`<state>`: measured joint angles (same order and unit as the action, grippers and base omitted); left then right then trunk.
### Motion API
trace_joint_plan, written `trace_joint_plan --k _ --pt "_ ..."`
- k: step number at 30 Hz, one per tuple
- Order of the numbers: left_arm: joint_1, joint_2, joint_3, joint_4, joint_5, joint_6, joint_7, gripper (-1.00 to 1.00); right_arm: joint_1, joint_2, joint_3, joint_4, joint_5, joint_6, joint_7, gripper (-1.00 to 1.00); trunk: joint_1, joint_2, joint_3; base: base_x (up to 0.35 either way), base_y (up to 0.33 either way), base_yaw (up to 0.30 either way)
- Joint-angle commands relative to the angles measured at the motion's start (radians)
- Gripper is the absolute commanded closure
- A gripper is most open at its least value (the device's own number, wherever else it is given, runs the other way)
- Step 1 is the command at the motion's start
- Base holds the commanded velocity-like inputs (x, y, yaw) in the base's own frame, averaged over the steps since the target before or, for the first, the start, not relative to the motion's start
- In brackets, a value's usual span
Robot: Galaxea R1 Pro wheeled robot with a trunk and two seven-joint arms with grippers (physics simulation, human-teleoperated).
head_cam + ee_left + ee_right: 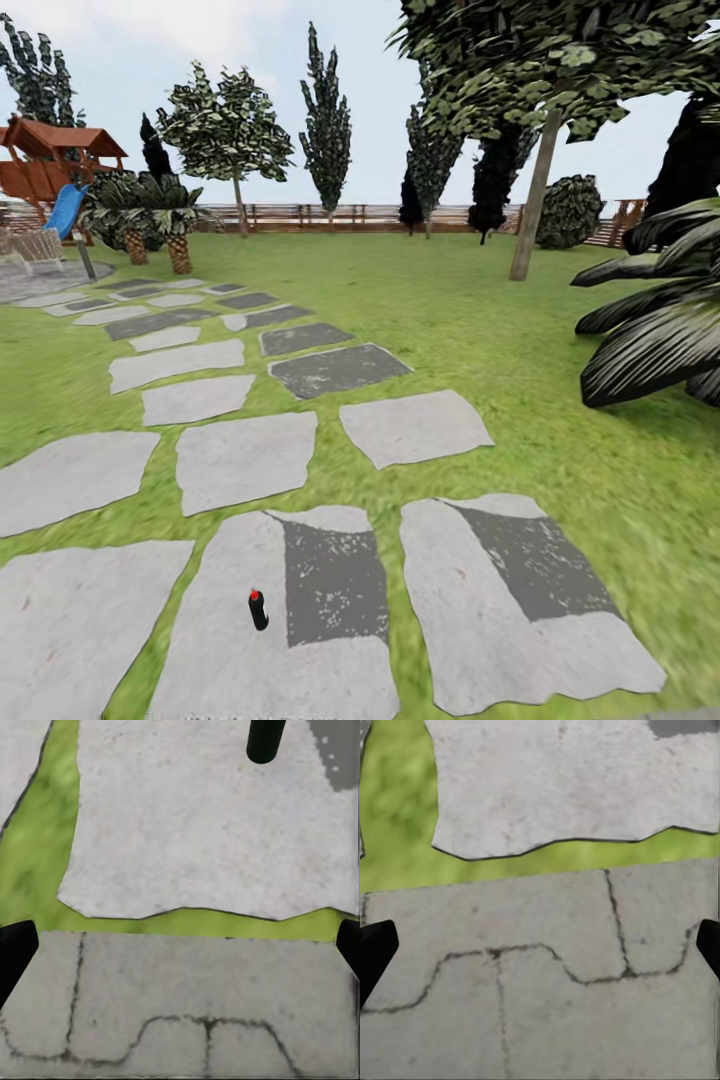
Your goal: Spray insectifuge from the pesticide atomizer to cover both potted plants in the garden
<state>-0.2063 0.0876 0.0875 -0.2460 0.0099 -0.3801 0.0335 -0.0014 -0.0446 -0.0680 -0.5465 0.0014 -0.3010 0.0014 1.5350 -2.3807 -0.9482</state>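
The atomizer point(258, 609) stands on paving beyond the left hand point(180, 945).

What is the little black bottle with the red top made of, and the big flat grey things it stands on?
The bottle looks like smooth dark plastic or metal with a red cap; it is too small to say which. The paving slabs look like rough, matte stone or concrete: speckled pale grey, uneven edges, dark crack lines in the wrist views.

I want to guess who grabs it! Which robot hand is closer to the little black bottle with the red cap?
Probably the left. The black, red-capped bottle stands on a grey paving slab; its dark body appears ahead of the open left gripper. The open right gripper faces bare slabs and grass.
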Motion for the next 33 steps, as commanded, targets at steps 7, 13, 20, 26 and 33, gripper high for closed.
trace_joint_plan --k 7,13,20,26,33 --pt "-0.001 0.000 0.002 0.001 0.001 -0.004 0.000 -1.00 0.000 0.000 -0.001 0.000 0.000 -0.003 0.000 -1.00 0.000 0.000 -0.006 0.000 -0.276 0.255" --pt "-0.001 0.000 0.002 0.001 0.001 -0.004 0.000 -1.00 0.000 0.000 0.000 0.000 0.000 -0.003 0.000 -1.00 0.000 0.000 -0.011 0.000 -0.276 0.234" --pt "-0.001 0.000 0.002 0.001 0.001 -0.003 0.000 -1.00 0.000 0.000 -0.001 -0.001 0.000 -0.003 0.000 -1.00 0.000 0.000 -0.016 0.000 -0.224 0.152" --pt "0.000 -0.001 0.001 0.002 0.001 -0.005 0.000 -1.00 0.000 -0.004 -0.003 -0.003 0.000 -0.004 -0.005 -1.00 0.000 0.000 -0.016 0.000 -0.107 0.006" --pt "-0.001 -0.002 0.000 0.001 0.001 -0.005 -0.001 -1.00 0.000 -0.010 -0.004 -0.003 0.000 -0.004 -0.006 -1.00 0.000 0.000 -0.016 0.000 0.000 0.000"
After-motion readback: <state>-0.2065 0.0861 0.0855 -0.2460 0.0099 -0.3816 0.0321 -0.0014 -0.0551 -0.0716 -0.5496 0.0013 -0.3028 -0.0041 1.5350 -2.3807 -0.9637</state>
